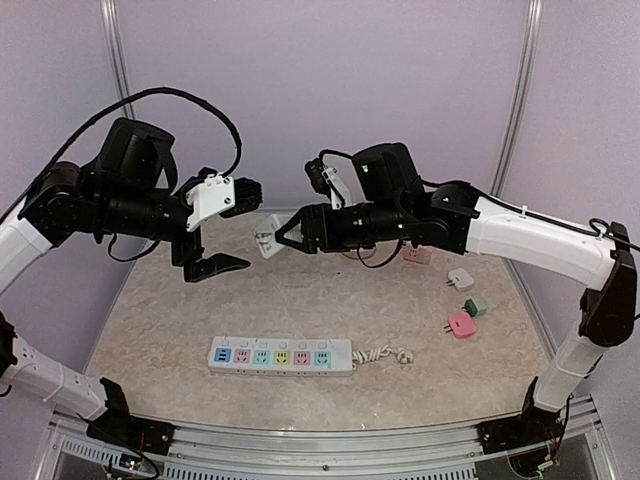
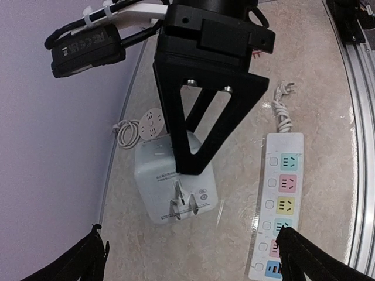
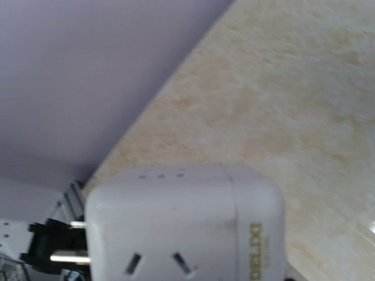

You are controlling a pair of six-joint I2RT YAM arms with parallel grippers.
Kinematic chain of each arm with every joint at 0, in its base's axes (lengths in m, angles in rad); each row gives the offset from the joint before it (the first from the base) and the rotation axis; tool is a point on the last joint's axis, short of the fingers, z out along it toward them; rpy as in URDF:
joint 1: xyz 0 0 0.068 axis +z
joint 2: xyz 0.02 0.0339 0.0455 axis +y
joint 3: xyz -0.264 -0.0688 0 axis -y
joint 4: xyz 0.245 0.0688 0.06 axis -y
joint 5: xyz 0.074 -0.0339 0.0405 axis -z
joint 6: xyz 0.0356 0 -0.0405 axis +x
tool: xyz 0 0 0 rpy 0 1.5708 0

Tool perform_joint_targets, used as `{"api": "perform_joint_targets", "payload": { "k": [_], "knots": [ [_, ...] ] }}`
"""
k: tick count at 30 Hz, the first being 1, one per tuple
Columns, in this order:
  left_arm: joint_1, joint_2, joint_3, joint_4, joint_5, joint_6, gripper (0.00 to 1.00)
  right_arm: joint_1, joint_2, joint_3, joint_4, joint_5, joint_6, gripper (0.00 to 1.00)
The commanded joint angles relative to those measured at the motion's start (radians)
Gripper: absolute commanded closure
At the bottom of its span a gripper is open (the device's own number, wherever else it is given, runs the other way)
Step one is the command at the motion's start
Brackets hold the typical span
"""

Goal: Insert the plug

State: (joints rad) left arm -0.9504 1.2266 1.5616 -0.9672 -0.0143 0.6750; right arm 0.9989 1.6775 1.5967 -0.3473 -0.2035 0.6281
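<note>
Overhead, the right gripper [image 1: 283, 237] is clamped on one white plug [image 1: 266, 243], held above the table [image 1: 330, 300] toward 12 o'clock, its prongs facing the left gripper [image 1: 252, 228], whose jaws gape wide with nothing between them. One six-socket power strip [image 1: 280, 356] lies along the 6 o'clock edge, with bare tabletop beyond it. Four loose plugs [image 1: 461, 325] cluster near the 3 o'clock edge

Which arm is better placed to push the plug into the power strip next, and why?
Right. The right hand already grips the white plug, its prongs exposed; the left hand is open and holds nothing.
</note>
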Motion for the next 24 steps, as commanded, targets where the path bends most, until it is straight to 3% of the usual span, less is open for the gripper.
{"api": "perform_joint_targets", "payload": {
  "k": [1,9,17,21,24],
  "knots": [
    [-0.005,0.048,-0.049,0.123,-0.005,-0.03,0.01,0.032,-0.084,-0.058,0.141,0.033,0.041,1.0],
    [-0.005,0.075,-0.063,0.218,-0.084,0.003,0.02,0.063,-0.091,-0.053,0.168,0.025,0.041,1.0],
    [-0.005,0.074,-0.058,0.2,-0.054,-0.019,0.31,0.072,-0.091,-0.045,0.193,-0.006,0.026,1.0],
    [-0.005,0.073,-0.062,0.198,-0.058,-0.02,0.4,0.077,-0.086,-0.014,0.168,-0.007,0.003,1.0],
    [-0.005,0.075,-0.054,0.21,-0.069,-0.026,0.57,0.08,-0.085,-0.009,0.167,-0.018,-0.007,1.0]
  ]
}}
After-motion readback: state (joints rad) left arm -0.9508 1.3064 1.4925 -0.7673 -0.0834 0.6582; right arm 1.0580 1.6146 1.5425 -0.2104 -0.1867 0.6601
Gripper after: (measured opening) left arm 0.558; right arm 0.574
